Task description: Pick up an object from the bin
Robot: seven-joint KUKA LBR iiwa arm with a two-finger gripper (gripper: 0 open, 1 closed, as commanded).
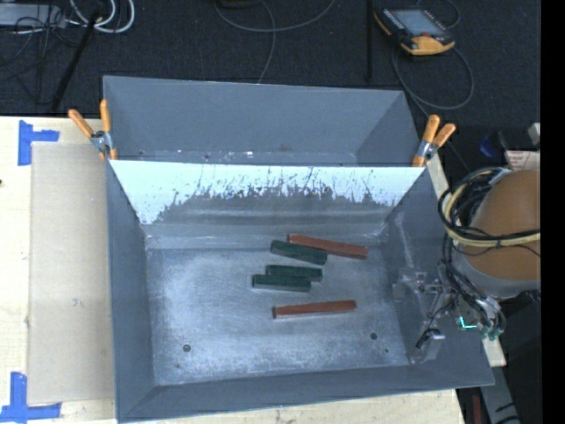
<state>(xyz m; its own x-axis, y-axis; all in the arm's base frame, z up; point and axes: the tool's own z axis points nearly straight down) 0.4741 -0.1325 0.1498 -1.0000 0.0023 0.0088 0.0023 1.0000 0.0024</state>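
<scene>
Bench: Entry, pick from bin. Position?

Arm: My gripper (430, 336) hangs at the right side of the grey bin (265, 140), low by the right wall, toward the front corner. No loose thing lies near it.

Bench: Jaw state?

Arm: Cannot tell. Cables and wrist hardware crowd the tip from this angle, so I cannot read whether they are apart or together. I see nothing held between them.

Bench: Candidates?

Arm: A small cluster mid-floor, well apart from me, toward the camera's left.
- The lower red-brown bar (314, 308) lies alone nearest the front, with bare floor all round it.
- Behind it is a dark green piece (287, 278). It may be two bars lying against each other; I cannot tell.
- Further back is an upper dark green bar (298, 253).
- The upper red-brown bar (328, 246) lies at that green bar's right end, touching or just beside it.

Bench: Progress?

Arm: My judgement is that no part of the pick is done. Every bar lies flat on the floor and none is lifted or gripped. What is left is to cross to the cluster, come down over one bar, close on it and raise it clear.

Bench: Which one?

Arm: Not settled. As a guess only, the lone lower red-brown bar looks easiest, since nothing crowds its long sides
</scene>
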